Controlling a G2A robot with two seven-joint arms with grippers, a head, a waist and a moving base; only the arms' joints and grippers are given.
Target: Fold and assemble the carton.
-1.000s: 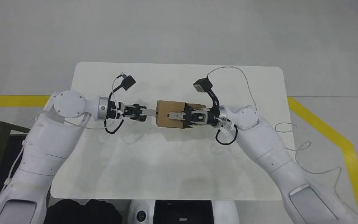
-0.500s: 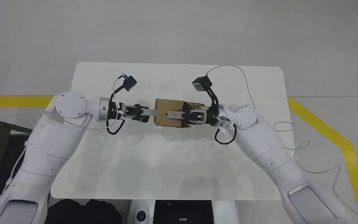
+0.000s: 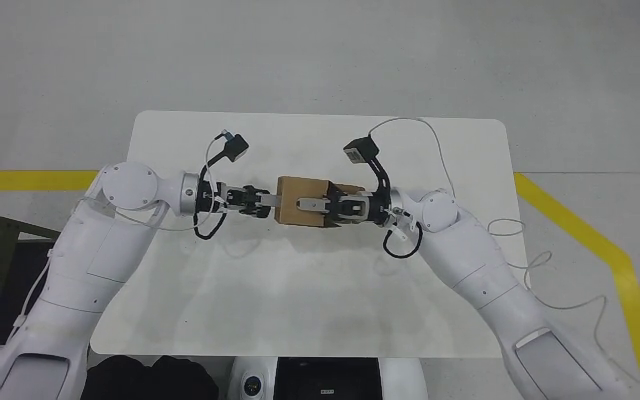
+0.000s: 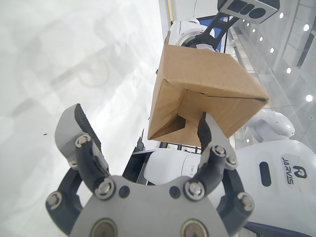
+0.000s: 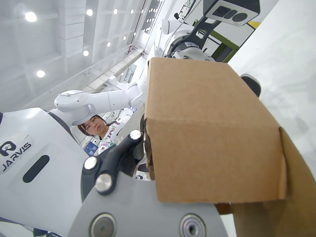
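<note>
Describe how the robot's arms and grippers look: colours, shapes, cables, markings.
The left arm and right arm have white rounded shells, black cables looped at the wrists. The left gripper has a grey plate, black links, pale fingers, black ribbed pads.

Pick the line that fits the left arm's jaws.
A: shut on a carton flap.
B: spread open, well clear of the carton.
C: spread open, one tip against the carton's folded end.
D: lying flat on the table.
C: the left wrist view shows the left gripper with its jaws spread, one fingertip against the folded end flaps of the carton and the other tip free.
</note>
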